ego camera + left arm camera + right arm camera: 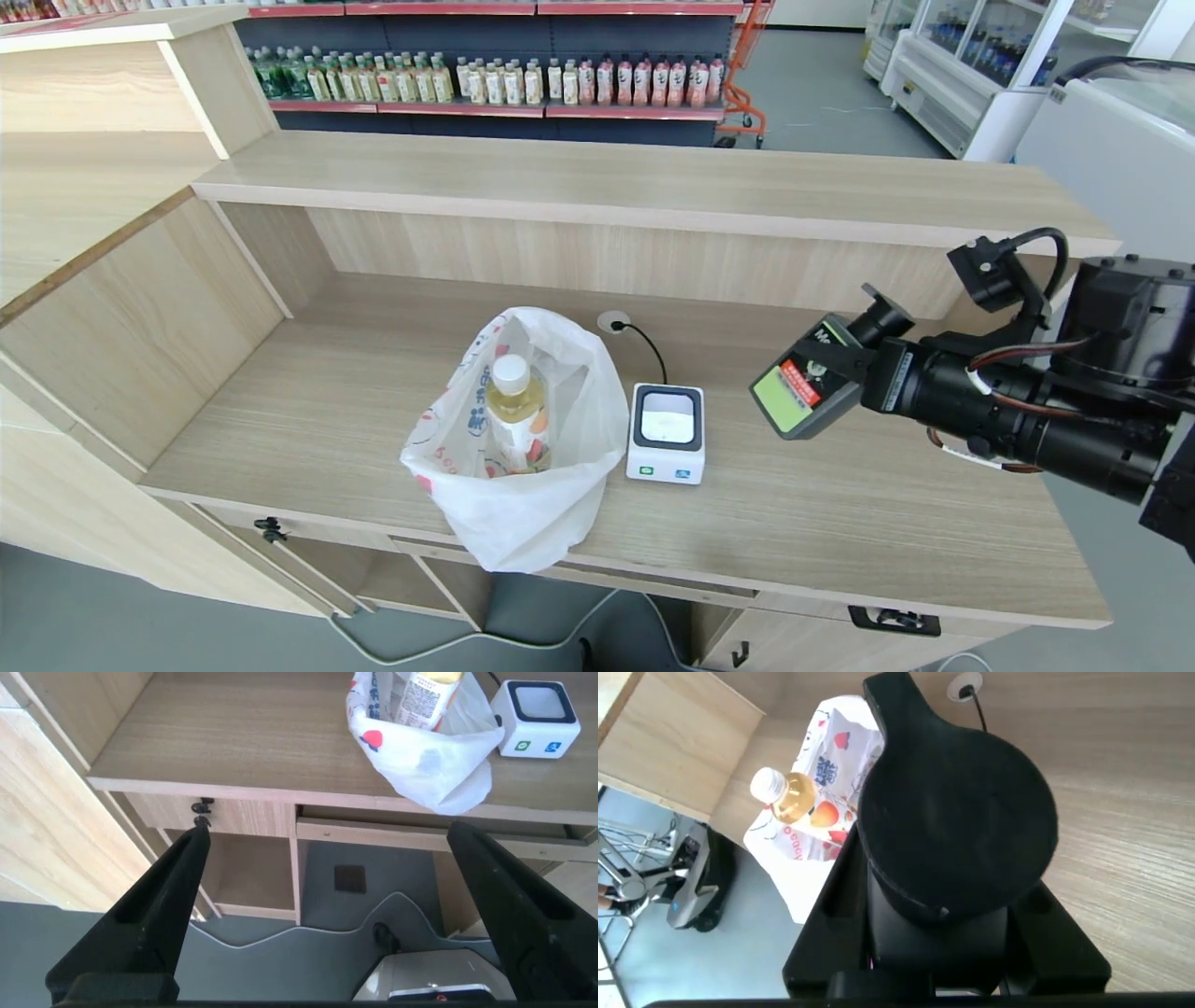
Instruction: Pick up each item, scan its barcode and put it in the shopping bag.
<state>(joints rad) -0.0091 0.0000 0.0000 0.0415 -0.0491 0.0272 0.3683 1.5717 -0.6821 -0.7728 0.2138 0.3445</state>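
Right gripper (848,359), fingers clamped on a green-faced box (801,394), hangs near the scanner (665,431); scanning and bagging likely remain. One bottle (515,403) already stands in the shopping bag (523,511). Left gripper (329,840) fingers wide, empty.

Shop: stocked drink shelves (485,79), checkout counter (840,523)

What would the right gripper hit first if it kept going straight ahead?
Probably the barcode scanner, the held black container touching first; depth is unclear, it might pass over toward the shopping bag.
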